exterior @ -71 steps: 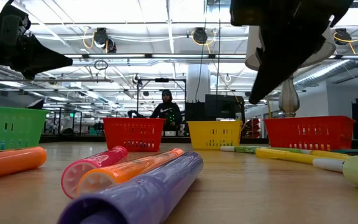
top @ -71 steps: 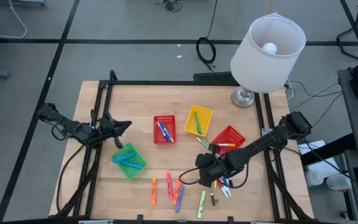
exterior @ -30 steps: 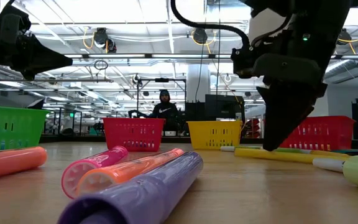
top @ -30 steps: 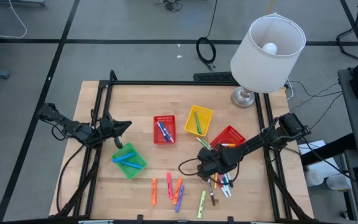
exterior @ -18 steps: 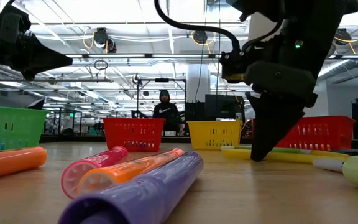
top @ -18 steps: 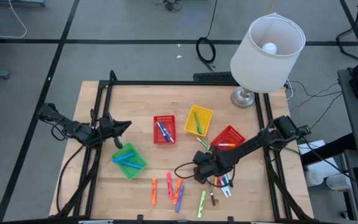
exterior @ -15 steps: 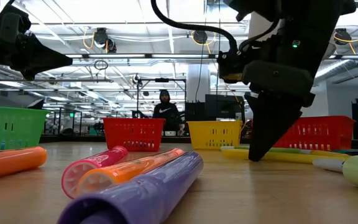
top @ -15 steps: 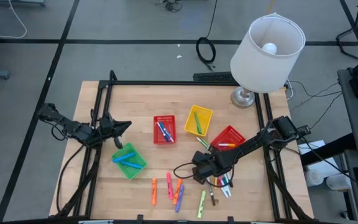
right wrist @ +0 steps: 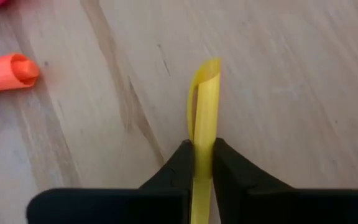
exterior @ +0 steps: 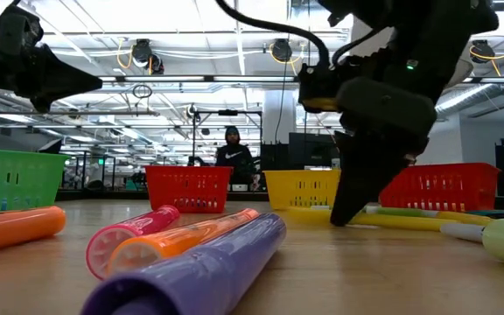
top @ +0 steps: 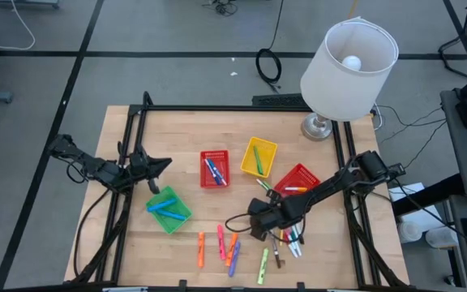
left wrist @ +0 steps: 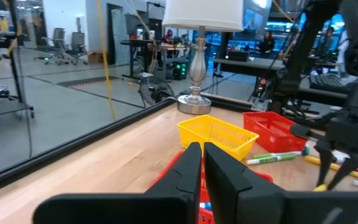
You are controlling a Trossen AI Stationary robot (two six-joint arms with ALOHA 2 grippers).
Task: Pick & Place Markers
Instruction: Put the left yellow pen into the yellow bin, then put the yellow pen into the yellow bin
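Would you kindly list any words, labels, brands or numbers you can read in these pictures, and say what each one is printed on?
None can be read.
The white-barrelled markers may carry print, but it is too small to read.
The yellow marker in the right gripper shows no print.
The red mesh basket bears no label.

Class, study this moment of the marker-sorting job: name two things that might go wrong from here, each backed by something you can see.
1. The right gripper pinches the yellow marker around its middle, the clip end sticking out ahead; it may tilt or slip when lifted.
2. Other markers lie crowded beside that gripper on the table; its fingers might knock them on the way up.
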